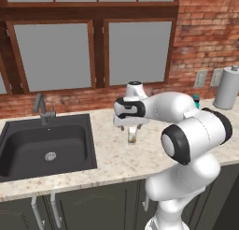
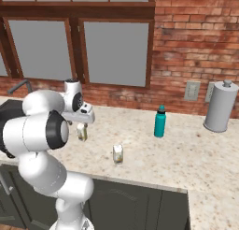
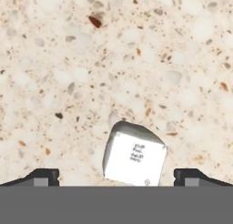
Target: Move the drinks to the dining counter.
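1. The gripper (image 3: 116, 177) is being held directly above one drink carton, low in the hand view; its fingertips (image 3: 43, 176) are being kept wide apart, with nothing held between them.
2. That carton (image 2: 82, 131) is standing upright on the speckled counter (image 2: 186, 154) at centre-left of the right base view; a second carton (image 2: 118, 154) is standing near the front edge, and the teal bottle (image 2: 160, 122) right of centre.
3. The carton is being judged light and smooth, so probably slippery; thin walls may dent.
4. A grip across the mid-body, with the fingers lowered past the rim, is being judged best.
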{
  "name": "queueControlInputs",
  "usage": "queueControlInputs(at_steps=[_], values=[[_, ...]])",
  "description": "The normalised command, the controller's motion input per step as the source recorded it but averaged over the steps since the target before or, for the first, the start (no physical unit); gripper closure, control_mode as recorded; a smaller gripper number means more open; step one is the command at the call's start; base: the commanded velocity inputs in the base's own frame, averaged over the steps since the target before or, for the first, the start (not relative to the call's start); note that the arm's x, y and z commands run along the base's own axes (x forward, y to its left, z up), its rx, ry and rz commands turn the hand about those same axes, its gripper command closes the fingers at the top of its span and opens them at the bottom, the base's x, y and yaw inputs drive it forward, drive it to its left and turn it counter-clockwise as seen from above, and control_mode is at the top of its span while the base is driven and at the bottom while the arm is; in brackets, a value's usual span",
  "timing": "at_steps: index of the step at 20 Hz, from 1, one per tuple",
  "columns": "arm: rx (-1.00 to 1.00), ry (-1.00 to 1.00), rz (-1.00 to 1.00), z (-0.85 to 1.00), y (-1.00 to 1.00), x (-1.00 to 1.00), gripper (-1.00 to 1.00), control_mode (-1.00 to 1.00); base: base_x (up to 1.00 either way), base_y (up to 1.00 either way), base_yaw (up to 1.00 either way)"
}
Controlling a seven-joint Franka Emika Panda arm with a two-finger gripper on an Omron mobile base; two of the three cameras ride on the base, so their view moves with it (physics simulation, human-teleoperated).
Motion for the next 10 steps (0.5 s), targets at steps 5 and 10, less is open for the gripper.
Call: queueControlInputs(at_steps=[5,10], values=[[0.00,0.05,-0.01,-0.20,0.00,0.00,-1.00,-1.00,0.00,0.00,0.00],[0.00,0.04,-0.01,-0.12,0.00,0.02,-1.00,-1.00,0.00,0.00,0.00]])
